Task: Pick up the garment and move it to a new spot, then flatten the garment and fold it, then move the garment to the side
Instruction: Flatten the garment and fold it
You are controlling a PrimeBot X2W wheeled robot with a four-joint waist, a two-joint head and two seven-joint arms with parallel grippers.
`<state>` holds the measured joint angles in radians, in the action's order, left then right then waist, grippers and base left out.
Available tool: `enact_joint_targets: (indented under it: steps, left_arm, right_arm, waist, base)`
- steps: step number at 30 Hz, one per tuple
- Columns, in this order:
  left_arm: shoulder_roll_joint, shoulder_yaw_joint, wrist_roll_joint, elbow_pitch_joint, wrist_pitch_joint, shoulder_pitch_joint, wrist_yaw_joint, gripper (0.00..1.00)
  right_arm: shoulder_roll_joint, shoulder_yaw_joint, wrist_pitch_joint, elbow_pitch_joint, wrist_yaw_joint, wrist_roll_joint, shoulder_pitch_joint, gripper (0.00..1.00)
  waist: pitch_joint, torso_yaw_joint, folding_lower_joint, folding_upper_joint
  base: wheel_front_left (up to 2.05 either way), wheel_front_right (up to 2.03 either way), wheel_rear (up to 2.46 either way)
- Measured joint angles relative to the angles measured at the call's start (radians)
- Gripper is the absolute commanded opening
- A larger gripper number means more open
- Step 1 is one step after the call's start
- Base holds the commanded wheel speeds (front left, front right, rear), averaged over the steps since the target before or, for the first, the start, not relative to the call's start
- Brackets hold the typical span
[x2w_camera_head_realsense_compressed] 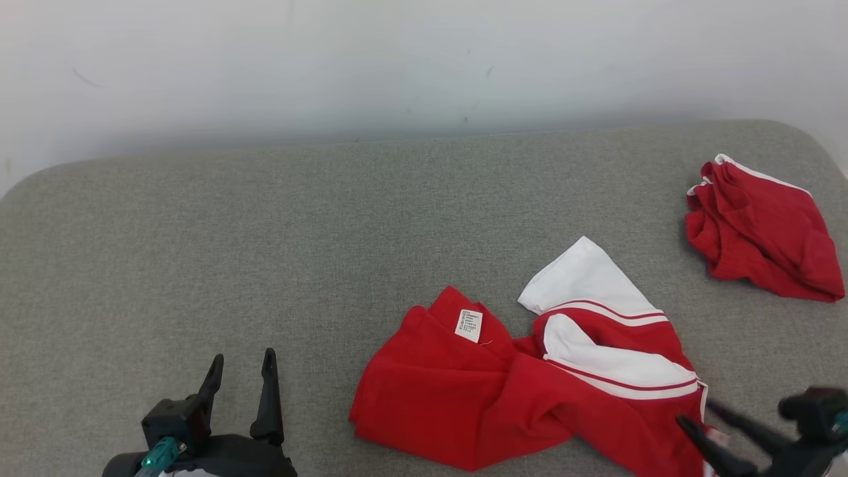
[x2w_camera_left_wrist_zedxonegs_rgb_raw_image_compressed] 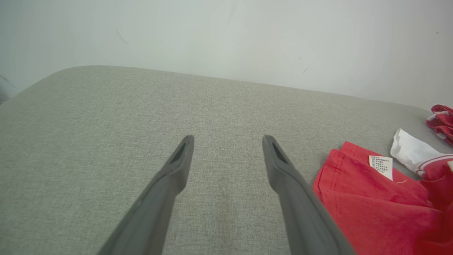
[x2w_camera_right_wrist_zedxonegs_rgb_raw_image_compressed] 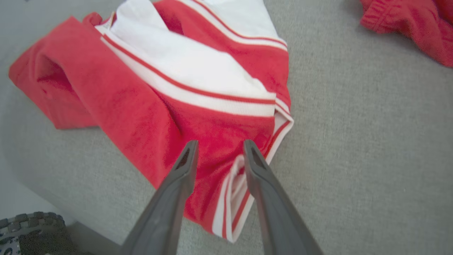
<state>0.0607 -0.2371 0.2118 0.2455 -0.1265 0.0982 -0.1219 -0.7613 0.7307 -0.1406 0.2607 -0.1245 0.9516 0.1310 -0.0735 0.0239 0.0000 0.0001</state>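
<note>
Head view: my left gripper sits low over the bare grey cushion.
Left gripper state: fingers spread apart, with just cushion fabric between them.
Garment: the red and white garment lies crumpled on the cushion. It is off to the right of my left gripper and clear of its fingers.
Care label: white, face up on the red part nearest my left gripper.
Right wrist view: my right gripper is over the garment's near edge, tips above red cloth beside the striped hem.
Right gripper state: fingers apart, not closed on the cloth. I cannot tell whether the tips touch it.
Second red piece: bunched on the cushion, well beyond my right gripper and apart from the garment.
</note>
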Motion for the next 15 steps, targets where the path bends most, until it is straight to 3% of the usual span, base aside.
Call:
enact_joint_targets:
  steps: [5,8,10,15]
  left_arm:
    - [0.001,0.003,0.000,0.004,0.000,0.000,0.000,1.00]
    - [0.001,0.004,0.001,0.007,0.000,0.000,0.001,1.00]
    - [0.002,-0.009,0.000,0.018,0.004,0.010,0.019,1.00]
    - [-0.002,-0.096,-0.002,0.054,0.049,0.084,0.090,1.00]
  right_arm:
    - [-0.027,-0.084,-0.042,-0.077,0.000,0.092,0.022,1.00]
    - [-0.042,-0.093,-0.044,-0.128,0.000,0.081,0.031,1.00]
    - [-0.033,-0.088,-0.042,-0.145,0.006,0.067,0.053,1.00]
    - [0.023,-0.041,0.015,-0.144,0.058,-0.003,0.136,1.00]
  waist:
    - [0.004,0.010,0.0001,0.0000]
    - [0.008,0.016,0.0000,0.0000]
    - [0.009,0.019,0.0000,-0.0001]
    - [0.003,0.012,0.0000,0.0000]
  base:
    - [0.00,0.00,0.00]
    - [0.00,0.00,0.00]
    - [0.00,0.00,0.00]
    - [0.00,0.00,0.00]
